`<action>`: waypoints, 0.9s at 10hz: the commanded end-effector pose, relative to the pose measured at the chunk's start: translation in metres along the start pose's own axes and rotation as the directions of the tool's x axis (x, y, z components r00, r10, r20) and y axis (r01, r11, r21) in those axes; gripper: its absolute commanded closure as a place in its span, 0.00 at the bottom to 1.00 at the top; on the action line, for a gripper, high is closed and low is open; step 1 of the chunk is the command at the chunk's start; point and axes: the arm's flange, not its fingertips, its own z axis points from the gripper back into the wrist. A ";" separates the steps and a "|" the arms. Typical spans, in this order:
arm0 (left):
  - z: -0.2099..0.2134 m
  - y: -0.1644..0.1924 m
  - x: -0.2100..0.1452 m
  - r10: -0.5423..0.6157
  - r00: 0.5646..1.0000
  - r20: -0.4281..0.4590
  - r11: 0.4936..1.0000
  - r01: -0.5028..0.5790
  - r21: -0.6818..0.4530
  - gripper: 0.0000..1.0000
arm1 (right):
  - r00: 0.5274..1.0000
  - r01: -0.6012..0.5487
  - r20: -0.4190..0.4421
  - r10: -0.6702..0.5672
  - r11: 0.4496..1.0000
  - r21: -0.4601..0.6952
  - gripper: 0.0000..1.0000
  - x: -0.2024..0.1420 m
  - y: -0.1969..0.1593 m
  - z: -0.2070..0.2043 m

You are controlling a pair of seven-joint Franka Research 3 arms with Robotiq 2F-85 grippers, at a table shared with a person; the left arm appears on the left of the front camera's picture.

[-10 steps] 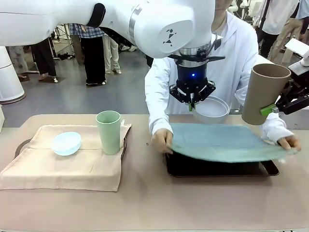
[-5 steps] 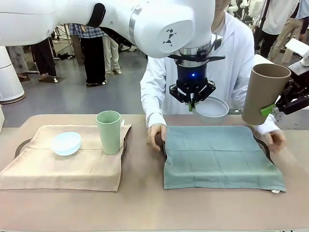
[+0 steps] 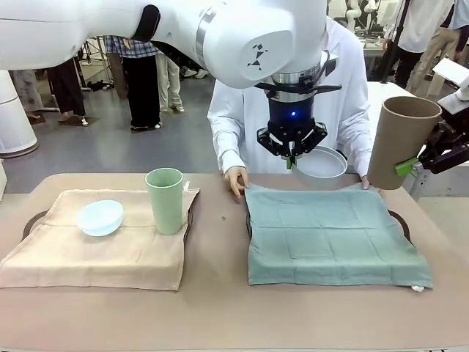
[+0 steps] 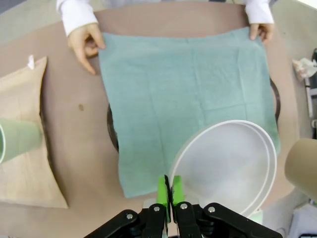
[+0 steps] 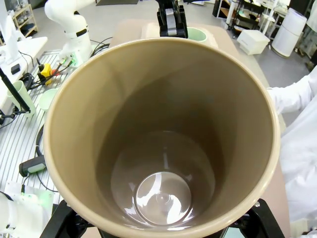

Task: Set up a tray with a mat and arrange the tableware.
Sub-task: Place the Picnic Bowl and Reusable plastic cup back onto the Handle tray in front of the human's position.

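My left gripper (image 3: 292, 158) hangs above the far edge of the right tray (image 3: 401, 220), shut on the rim of a whitish-grey bowl (image 3: 321, 163). From the left wrist, the pinched green pads (image 4: 169, 186) hold the bowl (image 4: 228, 166) over the teal mat (image 4: 188, 94). This mat (image 3: 330, 235) lies flat over the dark tray. The person's hands (image 3: 236, 180) rest at its far corners. At the far right, my right gripper (image 3: 407, 167) is shut on a tan-brown tumbler (image 3: 399, 139) held in the air, tilted; the right wrist view looks down into the tumbler (image 5: 163, 139).
On the left, a second tray under a beige mat (image 3: 102, 246) carries a light blue bowl (image 3: 100, 217) and a pale green tumbler (image 3: 165, 199). Bare tabletop runs between the two trays and along the near edge. The person stands at the far side.
The person has lowered the teal mat flat onto the tray and drawn both hands back to its far corners. Neither arm has moved.
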 end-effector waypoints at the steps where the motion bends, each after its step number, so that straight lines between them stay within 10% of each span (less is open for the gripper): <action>1: 0.002 0.001 0.001 -0.009 1.000 -0.003 1.000 0.009 -0.003 1.00 | 1.000 -0.007 -0.005 0.007 1.000 0.001 0.57 0.002 0.001 0.000; 8: 0.002 0.001 0.001 -0.009 1.000 -0.003 1.000 0.009 -0.003 1.00 | 1.000 -0.007 -0.005 0.007 1.000 0.001 0.57 0.002 0.001 0.000; 9: 0.000 0.000 0.000 0.000 1.000 0.000 1.000 0.000 0.000 0.96 | 1.000 -0.001 0.001 0.001 1.000 0.001 0.19 0.000 0.000 0.000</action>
